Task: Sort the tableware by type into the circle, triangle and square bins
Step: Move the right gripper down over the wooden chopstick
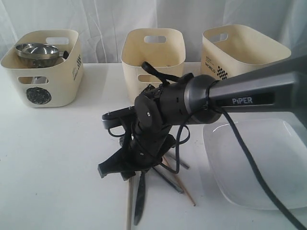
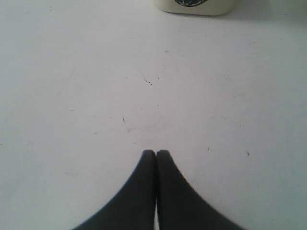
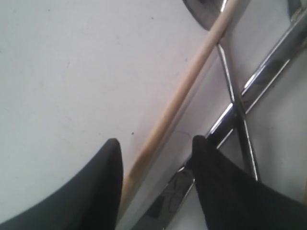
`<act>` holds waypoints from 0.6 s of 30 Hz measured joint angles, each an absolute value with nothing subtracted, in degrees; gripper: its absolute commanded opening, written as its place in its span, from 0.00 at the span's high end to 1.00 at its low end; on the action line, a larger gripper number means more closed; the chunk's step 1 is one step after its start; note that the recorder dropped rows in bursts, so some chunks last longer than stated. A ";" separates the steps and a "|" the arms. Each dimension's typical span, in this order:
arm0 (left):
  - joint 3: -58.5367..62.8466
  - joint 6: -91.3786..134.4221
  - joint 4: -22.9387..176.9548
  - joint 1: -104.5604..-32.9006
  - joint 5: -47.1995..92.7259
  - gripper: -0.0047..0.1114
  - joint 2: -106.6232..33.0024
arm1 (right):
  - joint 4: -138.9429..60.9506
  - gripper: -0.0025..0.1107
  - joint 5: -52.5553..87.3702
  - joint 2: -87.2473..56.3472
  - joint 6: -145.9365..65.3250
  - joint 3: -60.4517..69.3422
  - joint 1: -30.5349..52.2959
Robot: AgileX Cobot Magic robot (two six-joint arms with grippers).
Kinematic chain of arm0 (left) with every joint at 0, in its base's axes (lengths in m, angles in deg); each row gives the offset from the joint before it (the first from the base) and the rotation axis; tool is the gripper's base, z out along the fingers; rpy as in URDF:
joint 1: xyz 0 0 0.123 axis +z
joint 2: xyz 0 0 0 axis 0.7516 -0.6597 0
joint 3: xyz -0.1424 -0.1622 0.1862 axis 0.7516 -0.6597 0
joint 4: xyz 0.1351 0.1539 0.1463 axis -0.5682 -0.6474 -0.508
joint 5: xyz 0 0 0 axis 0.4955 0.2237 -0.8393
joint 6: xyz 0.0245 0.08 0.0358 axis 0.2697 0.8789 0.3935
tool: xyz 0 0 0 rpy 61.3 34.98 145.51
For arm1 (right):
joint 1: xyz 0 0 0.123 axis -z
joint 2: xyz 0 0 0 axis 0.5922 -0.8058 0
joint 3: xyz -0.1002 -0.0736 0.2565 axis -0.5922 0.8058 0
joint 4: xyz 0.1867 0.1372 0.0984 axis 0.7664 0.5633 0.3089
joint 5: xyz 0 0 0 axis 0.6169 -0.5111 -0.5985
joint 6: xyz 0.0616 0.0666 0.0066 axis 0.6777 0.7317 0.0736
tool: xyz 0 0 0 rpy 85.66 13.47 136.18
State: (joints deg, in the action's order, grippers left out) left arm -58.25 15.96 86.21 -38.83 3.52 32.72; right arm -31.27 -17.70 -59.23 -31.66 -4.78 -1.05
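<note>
Our right jaws stand open astride a wooden chopstick (image 3: 192, 72) lying on the desk (image 3: 57, 72), touching crossed steel cutlery (image 3: 235, 110); we should close on wood alone. Left jaws are shut.

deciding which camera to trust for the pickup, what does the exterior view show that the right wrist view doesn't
Only the exterior view: three cream plastic bins, a round steel bowl in the leftmost one, a large white squarish plate and the dark arm.
Only the right wrist view: the right end effector open, a pale wooden chopstick running between its fingers, and steel cutlery handles crossing close beside it.
Both: the chopstick, the steel cutlery and the white table.
</note>
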 measured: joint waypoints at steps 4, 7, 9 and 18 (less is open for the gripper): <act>-58.25 15.96 86.21 -38.83 3.52 0.96 32.72 | -31.27 0.68 -16.52 -59.37 -31.66 -4.78 -1.05; -58.25 15.96 86.21 -38.83 3.52 0.96 32.72 | -31.18 0.70 -15.67 -59.77 -31.66 -4.78 -1.05; -58.25 15.96 86.21 -38.83 3.52 0.96 32.72 | -31.03 0.70 -15.12 -60.17 -31.66 -4.78 -1.05; -58.25 15.96 86.21 -38.83 3.52 0.96 32.72 | -30.92 0.81 -15.04 -61.29 -31.66 -5.37 -1.05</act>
